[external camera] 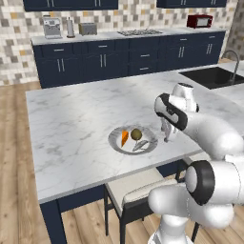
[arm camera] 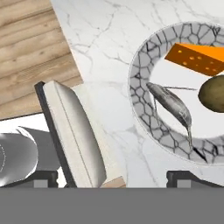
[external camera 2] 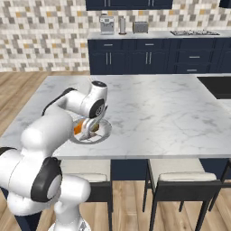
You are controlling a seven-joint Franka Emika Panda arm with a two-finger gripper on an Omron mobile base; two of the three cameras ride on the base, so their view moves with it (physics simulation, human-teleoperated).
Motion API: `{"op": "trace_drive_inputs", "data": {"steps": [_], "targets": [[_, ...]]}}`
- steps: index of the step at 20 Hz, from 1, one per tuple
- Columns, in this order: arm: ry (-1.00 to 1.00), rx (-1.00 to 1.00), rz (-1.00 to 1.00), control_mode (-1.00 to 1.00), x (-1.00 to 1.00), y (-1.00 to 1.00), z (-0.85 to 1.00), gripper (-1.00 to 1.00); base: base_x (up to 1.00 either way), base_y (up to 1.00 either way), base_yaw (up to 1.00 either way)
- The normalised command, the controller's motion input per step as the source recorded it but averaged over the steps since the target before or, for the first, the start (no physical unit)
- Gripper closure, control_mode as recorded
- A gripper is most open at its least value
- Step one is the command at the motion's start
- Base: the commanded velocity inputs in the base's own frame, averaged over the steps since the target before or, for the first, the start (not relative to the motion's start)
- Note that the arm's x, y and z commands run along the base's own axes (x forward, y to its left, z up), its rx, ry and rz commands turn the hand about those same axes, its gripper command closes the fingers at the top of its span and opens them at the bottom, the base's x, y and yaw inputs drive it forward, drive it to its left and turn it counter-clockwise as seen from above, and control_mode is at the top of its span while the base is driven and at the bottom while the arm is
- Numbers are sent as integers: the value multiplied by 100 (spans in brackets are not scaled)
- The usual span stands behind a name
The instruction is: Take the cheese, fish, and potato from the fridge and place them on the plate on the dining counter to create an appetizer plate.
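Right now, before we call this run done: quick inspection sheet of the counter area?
Surface: dining counter, white marble, bare around the plate.
Job's things: plate near the counter's front edge; cheese, potato and fish all lie on it, cheese and potato side by side, fish nearer the rim.
Clutter: nothing seen on the dining counter.
Fingers: gripper open, empty, just off the plate's rim.
Cables: nothing seen.
Surroundings: stool tucked under the front edge; sink at the far end; toaster, coffee machine and microwave on the back counter.
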Motion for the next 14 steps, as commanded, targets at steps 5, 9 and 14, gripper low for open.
{"op": "trace_drive_inputs", "data": {"steps": [5, 9, 14], "targets": [[-16, 1, -11, -100, -99, -86, 42, -100, 0, 0, 0], [-20, 0, -10, -100, -82, -83, 46, -100, 0, 0, 0], [-37, 0, -7, -100, -47, -56, 39, -100, 0, 0, 0]]}}
